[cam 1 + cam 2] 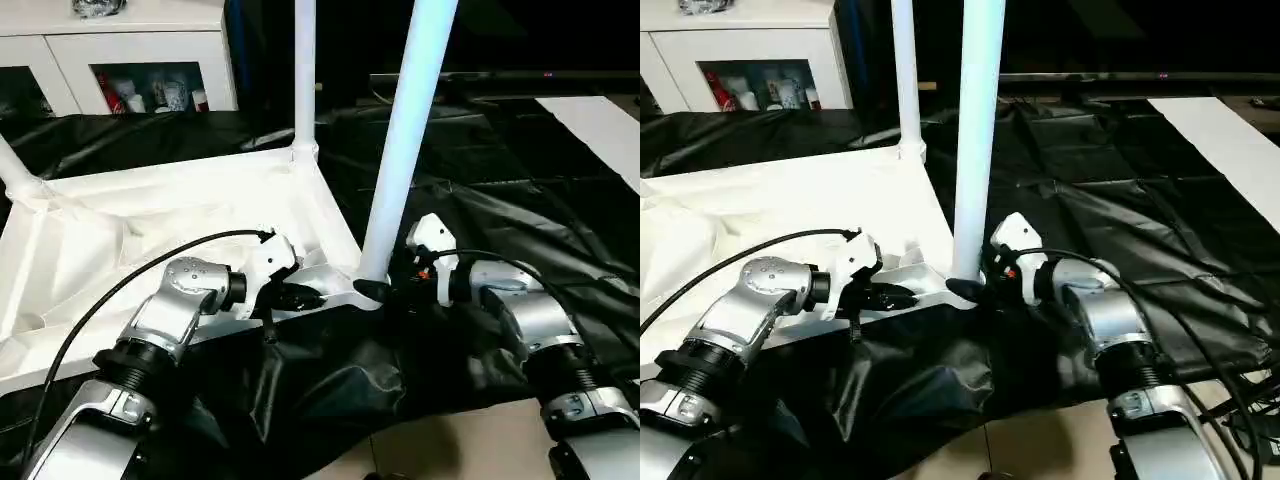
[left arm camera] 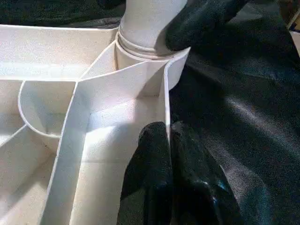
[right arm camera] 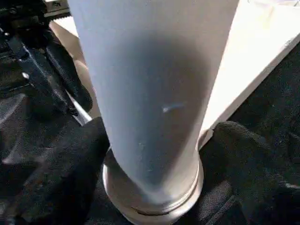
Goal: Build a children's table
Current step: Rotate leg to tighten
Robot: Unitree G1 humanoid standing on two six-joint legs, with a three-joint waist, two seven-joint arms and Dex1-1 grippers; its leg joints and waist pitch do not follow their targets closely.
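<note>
While the left gripper (image 1: 283, 296) pinches the tabletop (image 1: 150, 230) rim, the right gripper (image 3: 154, 154) stands released around the leg (image 1: 405, 140) base — light, stiff, slippery plastic, best held low.

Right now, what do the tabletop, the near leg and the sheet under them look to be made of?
Tabletop: white moulded plastic, matt, with thin ribs underneath. Near leg: smooth white tube, probably plastic, faintly glossy. Sheet: black, creased and shiny, likely plastic film or coated cloth.

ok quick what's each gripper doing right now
Left gripper: shut on the tabletop rim.
Right gripper: open, fingers either side of the leg at its corner socket.
</note>
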